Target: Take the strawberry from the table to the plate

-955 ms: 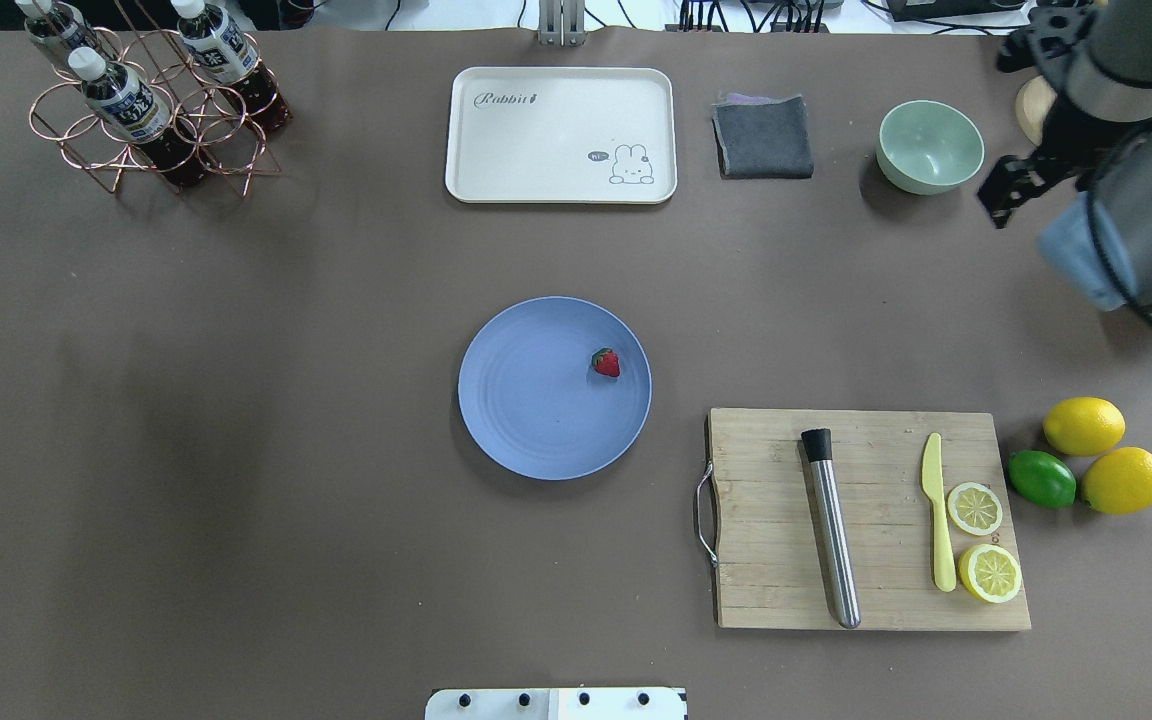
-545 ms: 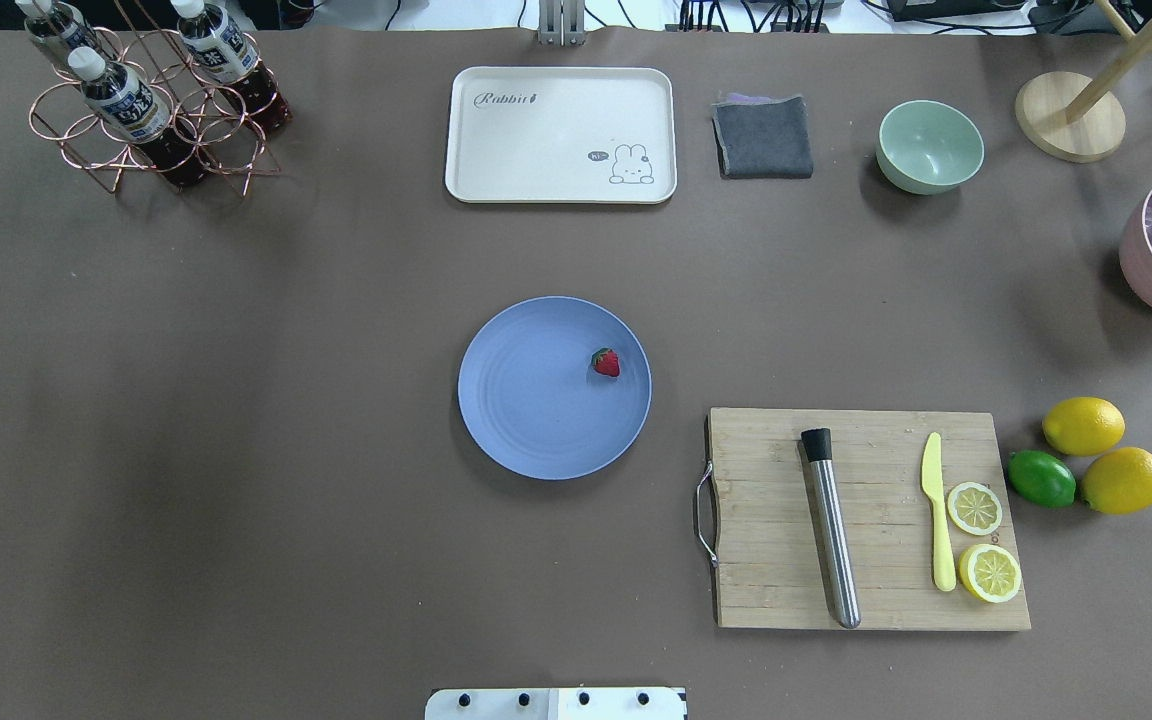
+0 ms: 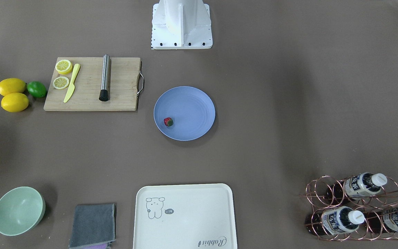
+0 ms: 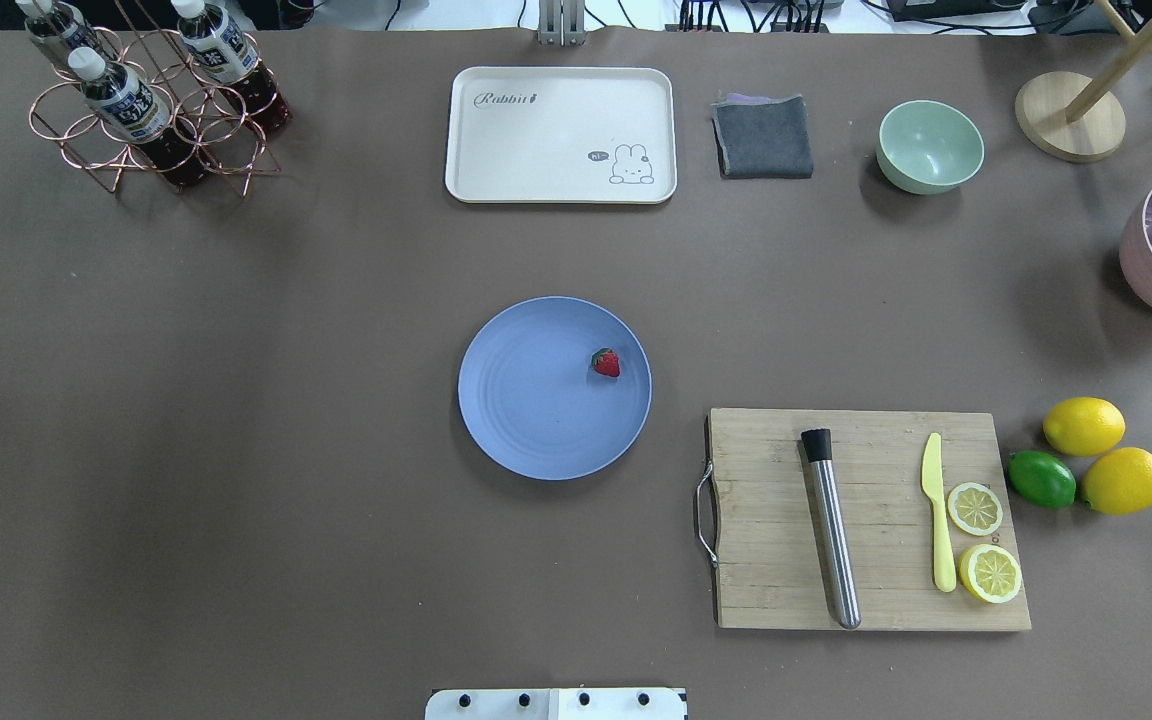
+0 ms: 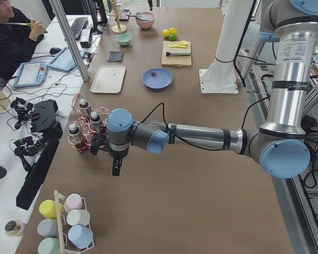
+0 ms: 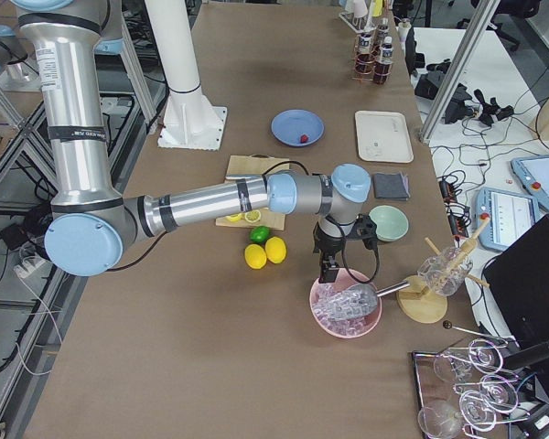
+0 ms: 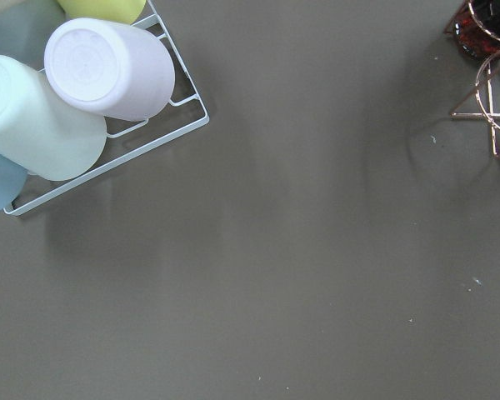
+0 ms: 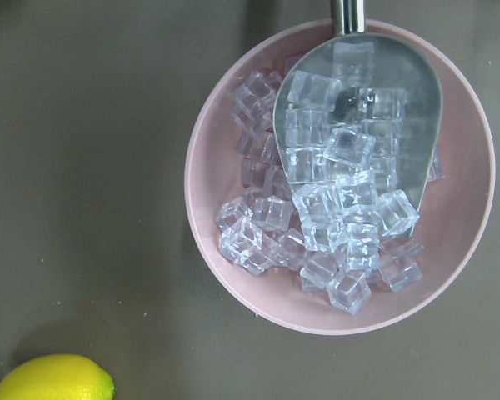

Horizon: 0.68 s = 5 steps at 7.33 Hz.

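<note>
The small red strawberry (image 4: 606, 362) lies on the blue plate (image 4: 526, 410), near its right rim; the front-facing view shows the strawberry (image 3: 168, 121) toward the left of the plate (image 3: 193, 107). The plate sits mid-table (image 4: 236, 400). Neither arm is near it. My left gripper (image 5: 116, 168) hangs over the table's left end beside the bottle rack, and it shows only in a side view, so I cannot tell its state. My right gripper (image 6: 328, 270) hovers at the right end above a pink bowl of ice (image 8: 202, 217). I cannot tell its state either.
A wooden cutting board (image 4: 766, 520) with a steel muddler (image 4: 831, 530), a yellow knife and lemon halves lies right of the plate. Whole lemons (image 4: 1084, 425) and a lime sit beyond it. At the back stand a cream tray (image 4: 556, 120), a grey cloth, a green bowl (image 4: 929, 146) and a bottle rack (image 4: 151, 100).
The right arm, in the overhead view's upper right corner a second ago, has left that view, uncovering a wooden stand and the pink bowl. The strawberry and plate have not moved.
</note>
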Each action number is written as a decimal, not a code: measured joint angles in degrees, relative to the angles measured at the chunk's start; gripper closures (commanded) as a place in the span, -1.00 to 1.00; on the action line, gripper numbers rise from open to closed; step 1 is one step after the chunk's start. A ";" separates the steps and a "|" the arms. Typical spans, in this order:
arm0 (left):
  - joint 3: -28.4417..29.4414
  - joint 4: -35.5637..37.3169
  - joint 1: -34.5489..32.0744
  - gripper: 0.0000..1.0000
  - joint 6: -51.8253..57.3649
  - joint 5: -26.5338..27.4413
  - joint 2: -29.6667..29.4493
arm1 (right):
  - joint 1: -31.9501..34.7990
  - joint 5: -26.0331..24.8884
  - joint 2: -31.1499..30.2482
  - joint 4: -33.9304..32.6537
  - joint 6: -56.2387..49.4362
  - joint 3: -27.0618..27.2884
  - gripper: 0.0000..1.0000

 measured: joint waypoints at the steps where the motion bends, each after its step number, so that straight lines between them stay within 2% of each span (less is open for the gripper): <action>1: 0.09 0.17 -0.07 -0.96 0.19 0.03 0.03 | 1.33 0.66 -1.15 0.53 -0.81 0.05 -1.00; 5: 0.75 0.29 -0.06 -0.96 0.09 0.08 -0.47 | 2.85 1.49 -2.52 2.24 -1.75 -0.20 -1.00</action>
